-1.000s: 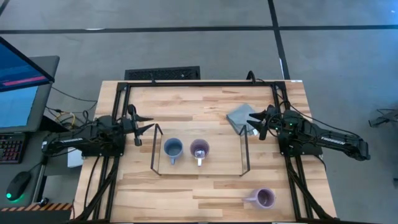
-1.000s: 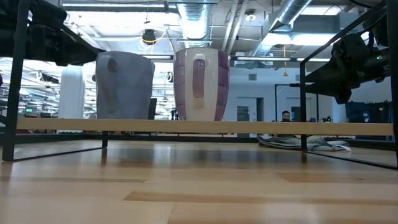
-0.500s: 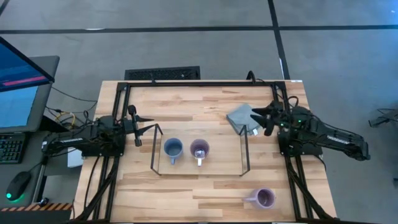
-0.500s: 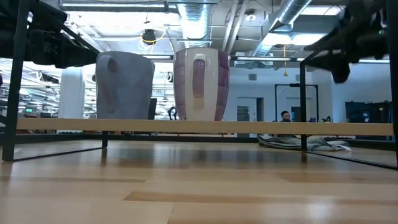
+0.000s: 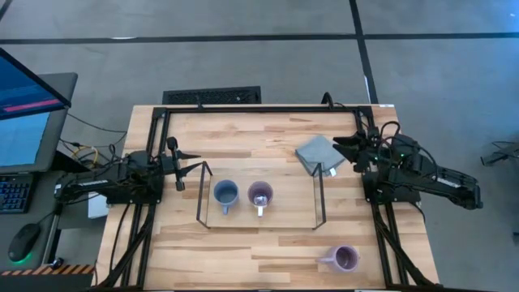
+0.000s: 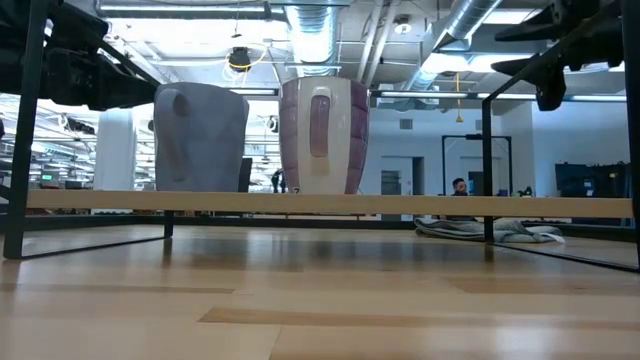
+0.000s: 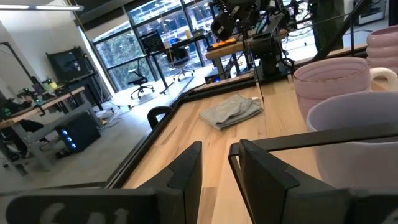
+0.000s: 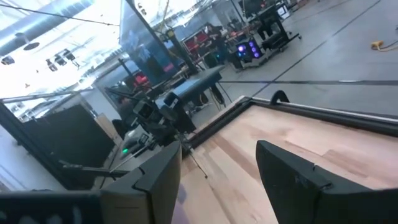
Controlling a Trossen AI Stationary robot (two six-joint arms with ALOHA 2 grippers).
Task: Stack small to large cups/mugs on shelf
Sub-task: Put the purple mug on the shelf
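Surface first: you have a light wood top ringed by a black metal frame. At its middle stands the shelf, a pale board between two thin black wire ends.

On that shelf sit two of your mugs, side by side and upright: the blue-grey mug on the left and a lavender mug just to its right, both with handles turned to the near edge. From the low view they stand close together on the board, apart by a narrow gap. The third mug, also lavender, is off the shelf, well away at the near right corner of the surface, its handle pointing left.

A folded grey cloth lies at the far right, just beyond the shelf's right wire end.

Your left gripper hangs just off the shelf's left end, jaws partly apart and holding nothing. Your right gripper is raised beside the right edge of the cloth, jaws spread wide and empty, with the far rail of the frame showing between them in its wrist view.
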